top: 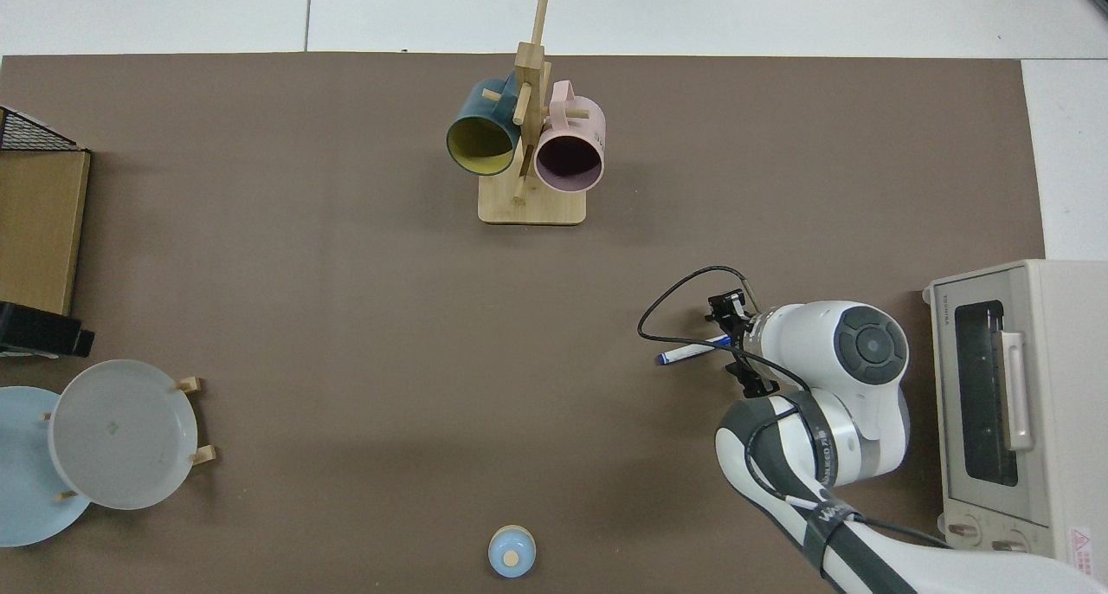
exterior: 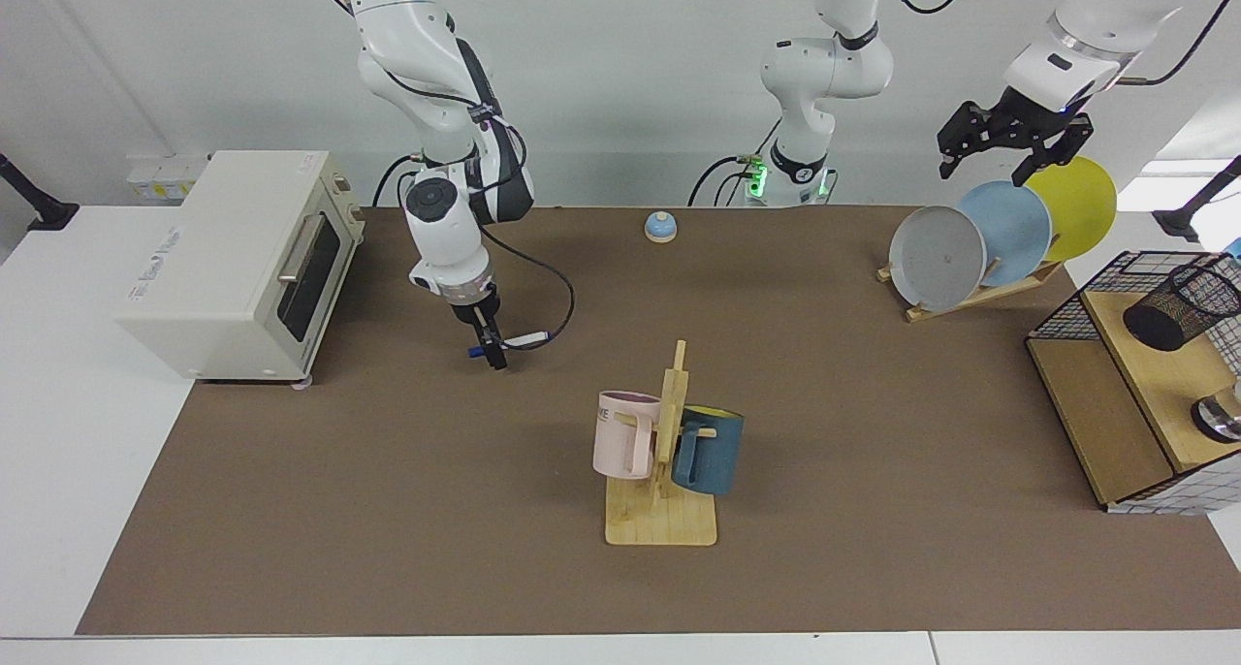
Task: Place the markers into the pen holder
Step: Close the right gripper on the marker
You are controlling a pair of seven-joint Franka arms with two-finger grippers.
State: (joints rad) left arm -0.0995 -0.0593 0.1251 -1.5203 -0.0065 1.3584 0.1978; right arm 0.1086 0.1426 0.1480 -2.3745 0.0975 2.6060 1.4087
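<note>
Right gripper (exterior: 494, 353) is down over the mat (exterior: 388, 510) near its toaster-side edge, just beside the toaster oven (exterior: 233, 258). Its fingers are still closing around the marker (top: 688, 352), which is about level; the top view shows the blue cap end sticking out away from the toaster. Whether the marker clears the mat cannot be told.

Left gripper (exterior: 999, 156) hangs above the plate rack (exterior: 979, 292) at the far corner of the mat, fingers spread wide, holding nothing; this arm waits.

Pen holder (exterior: 1178, 306) stands tilted on the wooden shelf of the wire basket (exterior: 1066, 311), at the mat edge opposite the toaster, well apart from the marker.

Mug tree (exterior: 669, 452) with a pink and a blue mug stands mid-mat, towards the near edge. A small blue bell (exterior: 660, 226) sits at the far edge.
</note>
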